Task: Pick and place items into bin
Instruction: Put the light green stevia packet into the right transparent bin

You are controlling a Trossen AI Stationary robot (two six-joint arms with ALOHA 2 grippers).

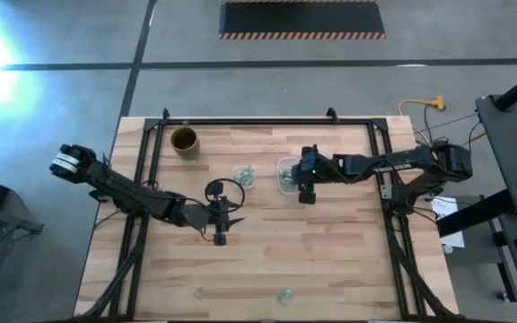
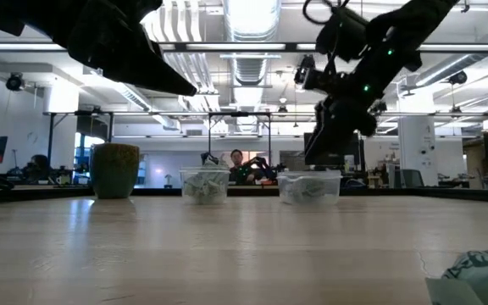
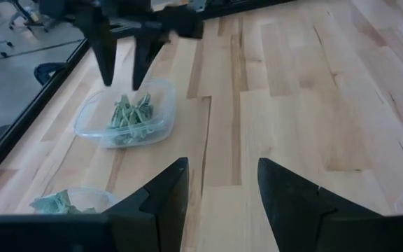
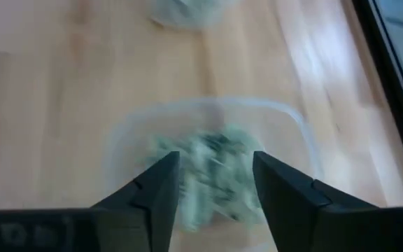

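- Our right gripper hangs above the right tub, just at its near rim. In the right wrist view the jaws stand apart w/ nothing between them, and the tub's pile of green-and-white pieces sits directly below the gap. Looks released to us.
- Our left gripper waits lower on the table, jaws apart, empty. In its wrist view the fingers frame bare wood only.
- Where the items are: most lie in the two clear tubs mid-table, the left tub and the right tub, both holding crumpled green/white pieces. The brown cup stands apart near the far left corner; not part of the job.
- One loose piece lies alone near the front edge of the table, well apart from both tubs. In the low view it shows large at the bottom right corner.
- The relation that matters, as we judge it: the loose piece lies toward the front edge from both grippers, about between them across the table. The left gripper is already farther toward that edge, so we'd call it somewhat nearer; the right gripper has the longer pull back from the tub.
- Long axis of the piece: too small for us to tell; wrist turn can't be set from here.
- Which tub is the bin we can't tell.
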